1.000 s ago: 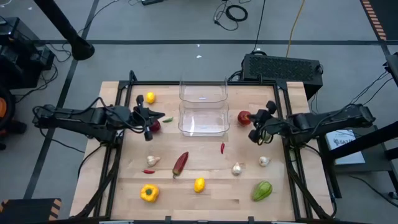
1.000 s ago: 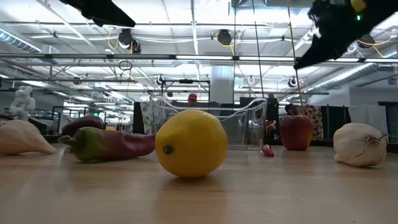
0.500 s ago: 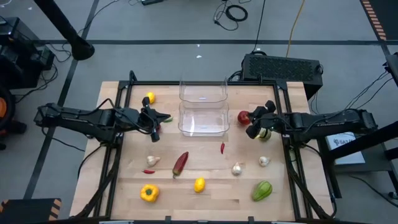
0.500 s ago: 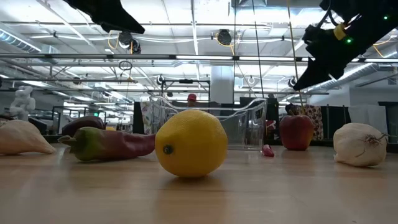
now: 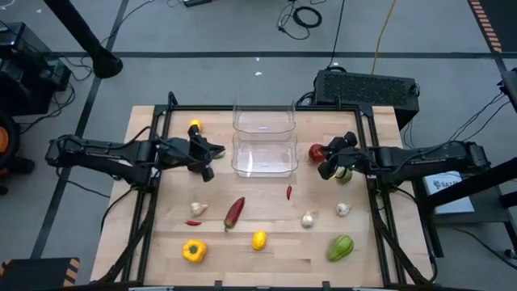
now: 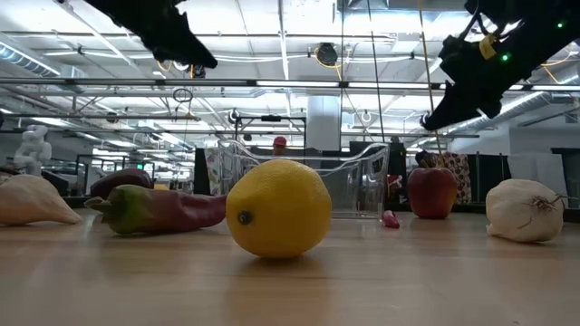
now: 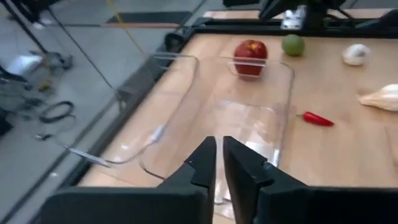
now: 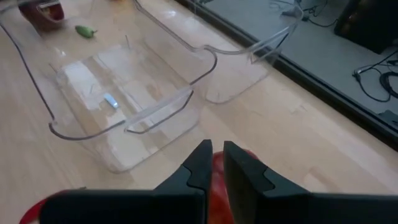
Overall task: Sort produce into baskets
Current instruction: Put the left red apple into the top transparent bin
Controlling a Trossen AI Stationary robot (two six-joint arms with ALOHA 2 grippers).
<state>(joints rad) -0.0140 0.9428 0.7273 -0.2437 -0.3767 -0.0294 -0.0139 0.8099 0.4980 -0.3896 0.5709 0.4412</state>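
1. left pincer [image 5: 208, 153] hangs above the tabletop [image 5: 275, 255] just left of the near bin [image 5: 262, 155]; its fingers [image 7: 205, 163] stand almost together, only a thin slit between them, holding nothing.
2. right pincer [image 5: 326, 162] hangs over the red apple [image 5: 316, 152] just right of the same bin; its fingers [image 8: 200, 160] are likewise nearly closed and hold nothing, with the apple showing right beneath them.
3. two clear bins sit end to end at the middle of the far edge: the far bin [image 5: 264, 117] touches the near bin, and no produce lies in either.
4. near the far left corner lies a lemon [image 5: 195, 126].
5. a small green fruit [image 5: 345, 175] lies by the right pincer, toward the right edge.
6. a small red chilli [image 5: 289, 191] lies in the middle, just nearer than the near bin.
7. a dark red pepper [image 5: 233, 212] lies left of centre, with a garlic bulb [image 5: 198, 208] and another red chilli [image 5: 193, 222] beside it.
8. along the near edge: a yellow pepper [image 5: 193, 250] at the left, a second lemon [image 5: 258, 239] in the middle, a green pepper [image 5: 340, 246] at the right.
9. two more garlic bulbs [image 5: 308, 218] [image 5: 342, 209] lie right of centre.
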